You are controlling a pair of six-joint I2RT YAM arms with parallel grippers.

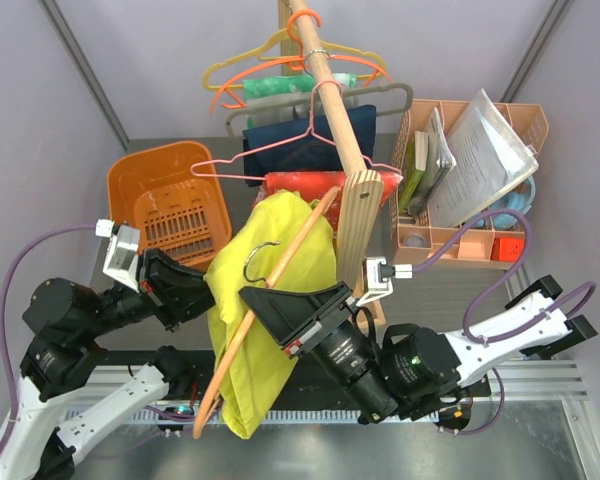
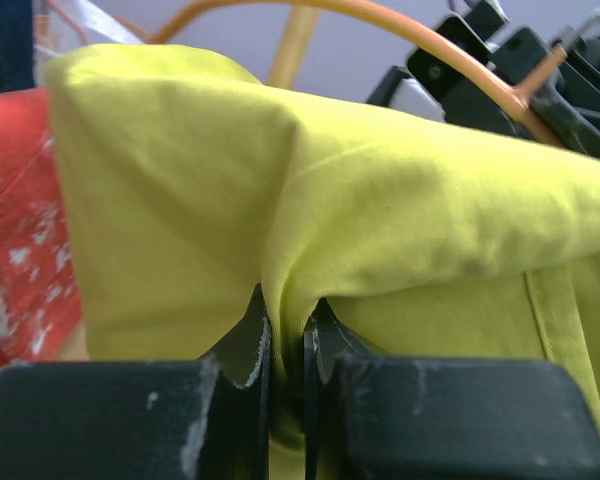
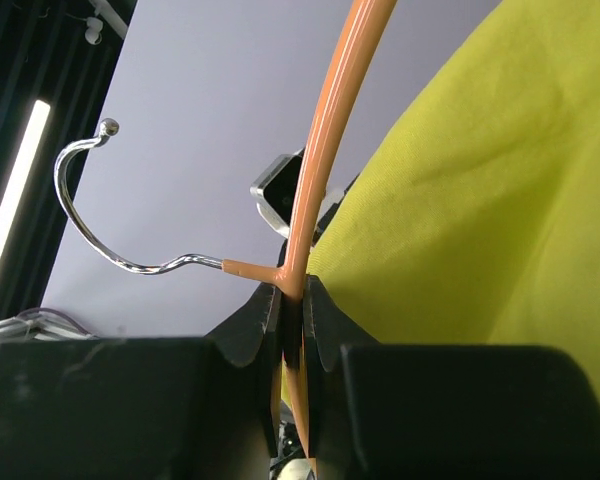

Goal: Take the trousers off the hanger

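Note:
The yellow-green trousers (image 1: 265, 300) hang draped over the light-orange hanger (image 1: 242, 335), which is held up in the air over the near edge of the table, tilted, with its metal hook (image 1: 261, 260) pointing left. My right gripper (image 1: 265, 296) is shut on the hanger at the base of its hook; in the right wrist view the orange bar (image 3: 325, 150) runs up from between the fingers. My left gripper (image 1: 206, 290) is shut on a fold of the trousers (image 2: 380, 200) at their left edge.
An orange basket (image 1: 170, 205) stands at the back left. A wooden rail (image 1: 335, 110) carries more hangers with a red patterned cloth (image 1: 310, 185) and a navy garment (image 1: 305, 140). A peach organiser tray (image 1: 470, 160) with papers stands at the back right.

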